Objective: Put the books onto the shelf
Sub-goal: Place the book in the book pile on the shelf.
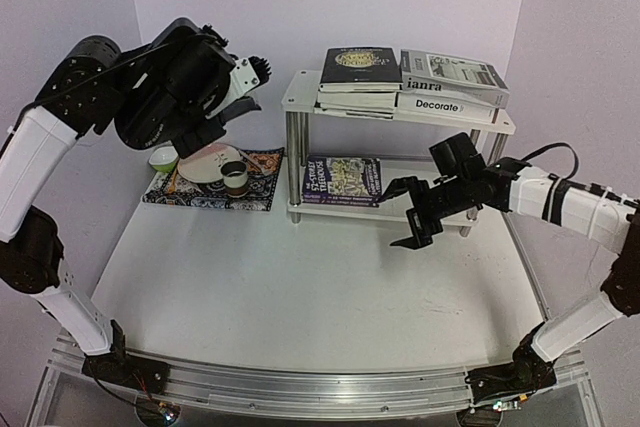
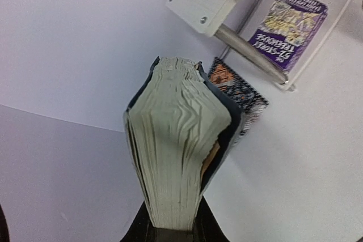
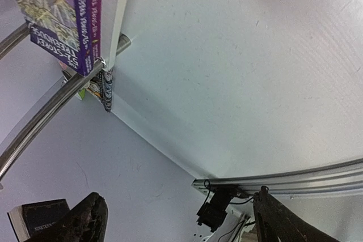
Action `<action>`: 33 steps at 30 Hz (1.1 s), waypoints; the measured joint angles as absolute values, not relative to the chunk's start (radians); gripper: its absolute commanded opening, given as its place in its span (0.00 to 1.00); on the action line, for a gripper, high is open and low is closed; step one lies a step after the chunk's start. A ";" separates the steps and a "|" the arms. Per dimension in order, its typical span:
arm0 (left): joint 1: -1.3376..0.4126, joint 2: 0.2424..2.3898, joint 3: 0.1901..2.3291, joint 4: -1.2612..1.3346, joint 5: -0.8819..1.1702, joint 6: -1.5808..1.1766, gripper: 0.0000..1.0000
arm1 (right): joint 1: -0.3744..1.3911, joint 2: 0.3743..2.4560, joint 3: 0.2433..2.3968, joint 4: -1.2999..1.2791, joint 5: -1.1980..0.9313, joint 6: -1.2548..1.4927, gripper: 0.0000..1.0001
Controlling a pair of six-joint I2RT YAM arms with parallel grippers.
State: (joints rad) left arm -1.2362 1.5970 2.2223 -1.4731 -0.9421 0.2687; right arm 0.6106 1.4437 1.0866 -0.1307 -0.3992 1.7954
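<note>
On white table (image 1: pixel 300 287), white-board, chrome-legged two-tier shelf (image 1: pixel 300 102): white "Decorate" (image 1: pixel 445 105), grey-white "janra" (image 1: pixel 455 72), black book (image 1: pixel 358 65) on top; two purple "Storey Treehouse" paperbacks (image 1: pixel 343 179) below. Left gripper (image 1: pixel 247 79) pinching thick dark-covered book (image 2: pixel 176 151) aloft; right gripper (image 1: pixel 408 213) spread beside lower tier.

I have the left arm (image 1: pixel 45 147) raised in the upper left of the top view, the left gripper (image 2: pixel 170 232) clamped on a thick book (image 2: pixel 176 157). At centre-right, the right gripper (image 1: pixel 410 213) hangs low, jaws spread wide.
</note>
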 measured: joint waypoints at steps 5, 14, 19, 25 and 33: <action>-1.236 1.639 2.284 -1.445 -1.105 0.401 0.00 | 0.583 1.336 1.074 -0.232 -0.293 1.670 0.91; -1.236 1.546 2.030 -0.709 -1.162 0.997 0.00 | 0.566 1.238 0.963 -0.321 -0.185 1.588 0.92; -1.229 1.558 2.000 -0.416 -1.035 1.248 0.00 | 0.561 1.197 0.927 -0.343 -0.156 1.575 0.92; -1.173 1.641 2.079 -0.296 -0.905 1.370 0.00 | 0.559 1.114 0.886 -0.352 -0.119 1.576 0.92; -1.122 1.699 2.100 -0.287 -0.730 1.431 0.00 | 0.559 1.010 0.793 -0.369 -0.081 1.597 0.91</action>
State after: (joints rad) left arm -1.1221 1.6985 2.0998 -0.2874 -0.7300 1.4307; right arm 0.5587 1.0103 0.7929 -0.3691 -0.0807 1.5970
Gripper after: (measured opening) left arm 0.149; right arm 0.916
